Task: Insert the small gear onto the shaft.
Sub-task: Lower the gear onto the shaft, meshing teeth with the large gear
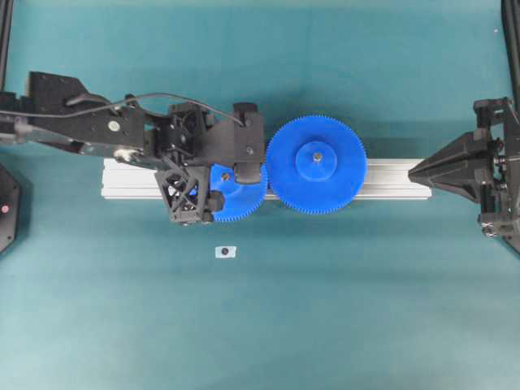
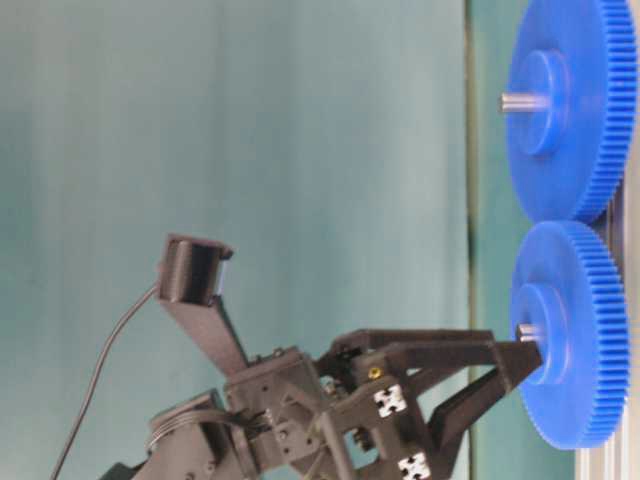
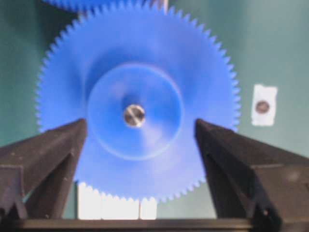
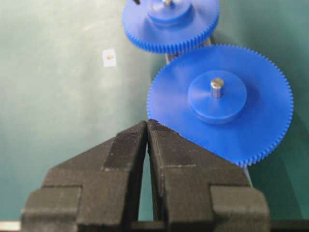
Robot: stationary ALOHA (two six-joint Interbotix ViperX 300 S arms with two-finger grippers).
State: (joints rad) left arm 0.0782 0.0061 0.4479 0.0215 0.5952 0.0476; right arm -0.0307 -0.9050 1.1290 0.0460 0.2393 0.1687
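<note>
Overhead view: left gripper (image 1: 218,180) sits over the small gear (image 1: 244,195), black fingers spread wide, covering the gear's left part and some of the hub. The shaft tip, part of the hub and face, and the right and near toothed rim show there. Small gear lies on the grey aluminium rail (image 1: 390,180), teeth meeting the larger gear (image 1: 316,164) on its right. Larger gear has its own pin at centre.

Left wrist view, blurred: small gear (image 3: 137,104) fills the frame, flat, with the shaft (image 3: 134,115) tip showing as a shiny dot in the hub's centre hole. Shaft's base is hidden under the gear. The two fingers (image 3: 43,159) stand apart either side of the gear's near edge, not pinching it; contact with the gear face can't be judged. Larger gear is cut off at the top edge. White tag (image 3: 264,105) with dark dot lies on the teal table (image 3: 285,48), right of the gear.

Table-level view, turned sideways: shaft (image 2: 528,333) end pokes out of the small gear's (image 2: 570,335) hub, left gripper's fingertip (image 2: 515,365) just beside it. Arm base cut off at bottom.

Right wrist view: right gripper (image 4: 147,126) jaws pressed together, holding nothing, hovering well short of the larger gear (image 4: 219,101). Small gear (image 4: 169,21) is further off, cropped at top.
</note>
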